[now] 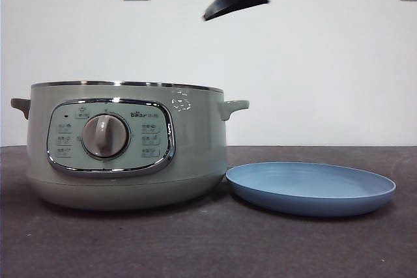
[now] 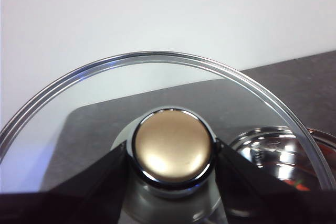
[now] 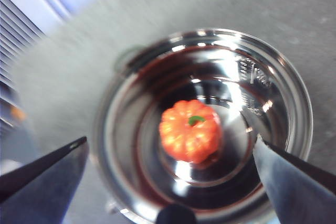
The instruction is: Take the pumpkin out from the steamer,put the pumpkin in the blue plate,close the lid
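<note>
The left hand (image 2: 172, 156) is clenched on the knob of the lid (image 2: 157, 61), holding it off the steamer (image 1: 124, 141), whose mouth stands uncovered. Directly under the right hand (image 3: 173, 156), jaws spread wide and empty, the pumpkin (image 3: 190, 129) sits in the middle of the shiny bowl with bare metal all round it. Beside the steamer, the blue plate (image 1: 311, 190) lies bare on the bench (image 1: 208, 245).

We see the front view from low down, near the table (image 1: 130, 245), looking straight across at the wall. Our left wrist camera sits very close to the lid (image 2: 157, 77). Our right wrist camera looks down into the steamer (image 3: 202, 124), which the front view (image 1: 127, 144) also shows.
</note>
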Controlling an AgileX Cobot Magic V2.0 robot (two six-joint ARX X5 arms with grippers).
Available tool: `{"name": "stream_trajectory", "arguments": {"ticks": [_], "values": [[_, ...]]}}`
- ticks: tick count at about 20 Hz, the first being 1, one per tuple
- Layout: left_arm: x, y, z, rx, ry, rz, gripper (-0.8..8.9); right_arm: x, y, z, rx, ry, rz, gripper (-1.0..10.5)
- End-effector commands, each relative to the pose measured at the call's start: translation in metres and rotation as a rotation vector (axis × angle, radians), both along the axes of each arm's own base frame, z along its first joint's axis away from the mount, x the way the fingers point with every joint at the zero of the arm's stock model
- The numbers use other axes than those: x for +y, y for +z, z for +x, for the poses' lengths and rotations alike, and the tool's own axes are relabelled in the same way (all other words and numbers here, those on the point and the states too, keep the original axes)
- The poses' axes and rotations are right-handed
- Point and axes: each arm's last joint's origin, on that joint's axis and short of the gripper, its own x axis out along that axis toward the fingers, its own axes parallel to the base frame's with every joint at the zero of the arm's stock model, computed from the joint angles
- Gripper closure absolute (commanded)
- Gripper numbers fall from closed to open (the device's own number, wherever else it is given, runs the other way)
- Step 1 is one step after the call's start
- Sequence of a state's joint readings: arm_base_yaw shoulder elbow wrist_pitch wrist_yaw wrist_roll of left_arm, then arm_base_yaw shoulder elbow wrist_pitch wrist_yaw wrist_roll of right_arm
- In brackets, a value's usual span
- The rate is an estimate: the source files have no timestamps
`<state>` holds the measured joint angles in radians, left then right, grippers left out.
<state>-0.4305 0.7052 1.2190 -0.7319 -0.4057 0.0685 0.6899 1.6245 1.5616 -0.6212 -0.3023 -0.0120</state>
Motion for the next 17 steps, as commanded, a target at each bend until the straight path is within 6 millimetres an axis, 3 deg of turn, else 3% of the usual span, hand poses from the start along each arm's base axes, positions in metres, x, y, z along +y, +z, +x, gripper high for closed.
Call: {"name": "stream_trajectory", "arguments": {"ticks": [1,4,8,14,17], "values": [[0.005,0.009,-0.009,-0.067,0.017,-0.015,8.23,0.030,-0.001,0.010,-0.016,0.032,-0.104,4.0],[0.005,0.007,-0.009,-0.056,0.017,-0.009,8.22,0.066,-0.018,0.016,-0.037,0.038,-0.241,4.0],[0.005,0.007,-0.009,-0.053,0.017,-0.008,8.22,0.095,-0.051,0.019,-0.052,0.057,-0.366,4.0],[0.005,0.006,-0.009,-0.045,0.009,-0.007,8.22,0.112,-0.099,0.034,-0.023,0.074,-0.450,4.1],[0.005,0.005,-0.009,-0.032,0.009,-0.001,8.22,0.115,-0.112,0.039,-0.016,0.077,-0.457,4.1]]}}
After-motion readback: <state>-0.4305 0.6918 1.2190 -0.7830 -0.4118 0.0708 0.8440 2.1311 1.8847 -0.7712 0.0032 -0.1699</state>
